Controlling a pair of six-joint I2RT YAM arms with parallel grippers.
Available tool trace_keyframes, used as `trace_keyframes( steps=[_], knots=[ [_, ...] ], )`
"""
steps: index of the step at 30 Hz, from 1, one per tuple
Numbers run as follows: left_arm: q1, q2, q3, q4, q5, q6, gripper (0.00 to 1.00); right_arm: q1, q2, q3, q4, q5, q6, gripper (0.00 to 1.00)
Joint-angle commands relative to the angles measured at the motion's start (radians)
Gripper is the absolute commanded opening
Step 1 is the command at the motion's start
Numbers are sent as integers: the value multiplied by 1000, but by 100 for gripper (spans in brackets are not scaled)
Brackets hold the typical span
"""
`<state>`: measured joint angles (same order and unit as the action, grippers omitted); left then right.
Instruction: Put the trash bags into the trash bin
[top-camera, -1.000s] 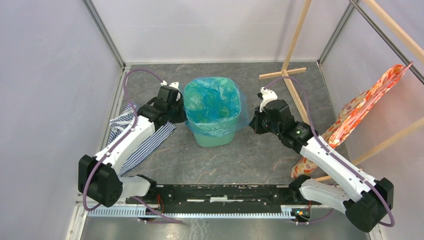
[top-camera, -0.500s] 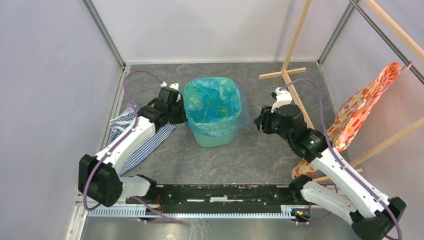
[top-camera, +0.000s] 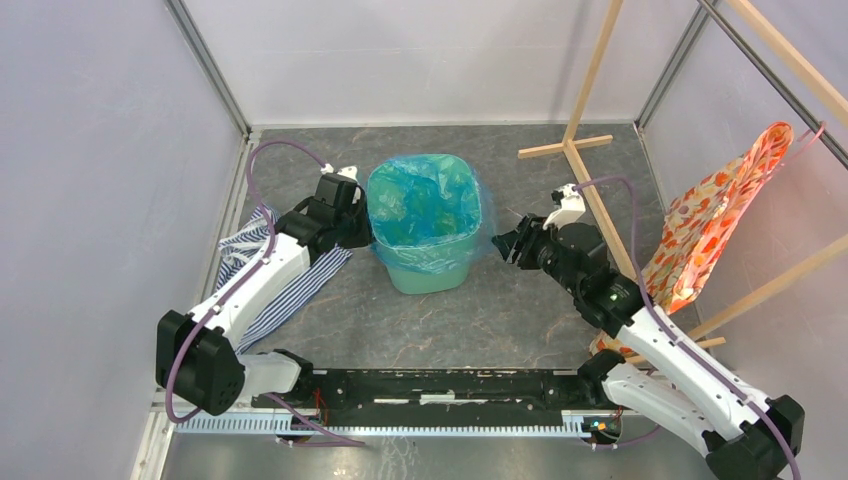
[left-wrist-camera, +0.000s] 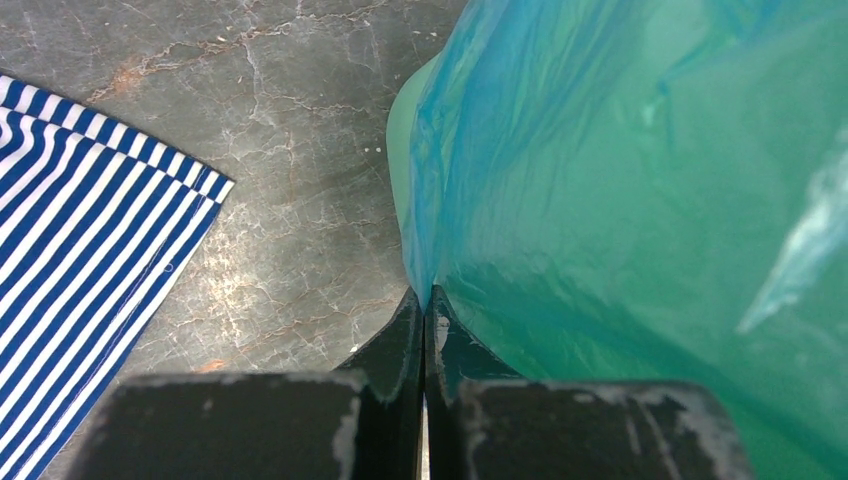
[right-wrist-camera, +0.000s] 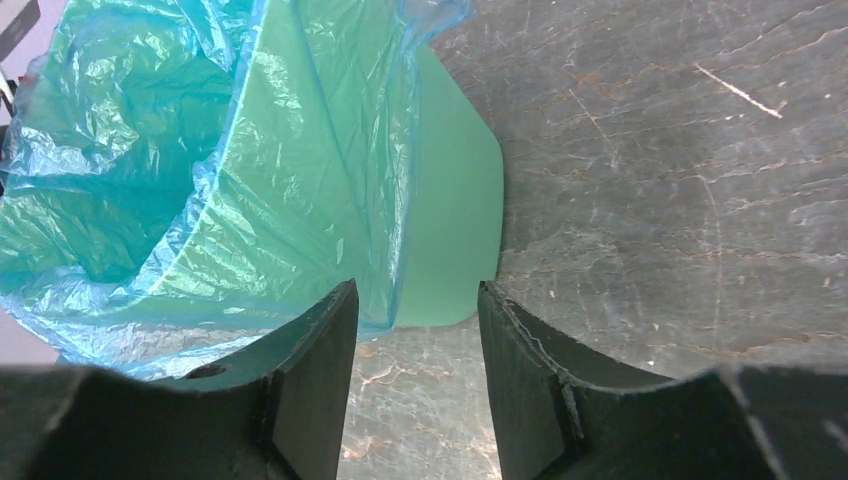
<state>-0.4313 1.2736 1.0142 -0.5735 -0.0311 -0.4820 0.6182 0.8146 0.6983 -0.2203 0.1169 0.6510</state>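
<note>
The mint-green trash bin (top-camera: 432, 272) stands upright mid-table. The light-blue trash bag (top-camera: 425, 205) lines its mouth and folds over the rim. At the bin's left side my left gripper (top-camera: 361, 232) is shut, its tips (left-wrist-camera: 424, 300) pinching the edge of the trash bag (left-wrist-camera: 620, 180) against the bin wall (left-wrist-camera: 398, 140). To the right of the bin my right gripper (top-camera: 503, 246) is open. In the right wrist view my right gripper (right-wrist-camera: 415, 300) has only bare table between its fingers, with the bin wall (right-wrist-camera: 450, 220) and the draped trash bag (right-wrist-camera: 250, 150) just ahead.
A blue-white striped cloth (top-camera: 295, 285) lies under my left arm, and the striped cloth (left-wrist-camera: 90, 230) also shows in the left wrist view. An orange floral fabric (top-camera: 712, 222) hangs on a wooden rack (top-camera: 590, 95) at the right. Grey enclosure walls stand on three sides.
My right gripper has opened and let go of the bag's right edge. Its arm has swung, and the orange fabric behind it shifted. The left arm has not moved.
</note>
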Motion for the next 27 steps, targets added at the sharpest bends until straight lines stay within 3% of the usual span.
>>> trace_keyframes(
  steps=[1, 8, 18, 27],
  knots=[
    [5, -30, 34, 18, 8, -32, 2, 3, -19, -44, 147, -6, 94, 53],
    [6, -30, 38, 16, 10, -30, 2, 2, -37, -92, 213, 16, 144, 43],
    [6, -26, 47, 12, 13, -29, 2, 2, -15, -115, 284, -10, 172, 39],
    [6, -22, 52, 8, 13, -26, 2, 1, 8, -111, 259, 1, 166, 23]
  ],
)
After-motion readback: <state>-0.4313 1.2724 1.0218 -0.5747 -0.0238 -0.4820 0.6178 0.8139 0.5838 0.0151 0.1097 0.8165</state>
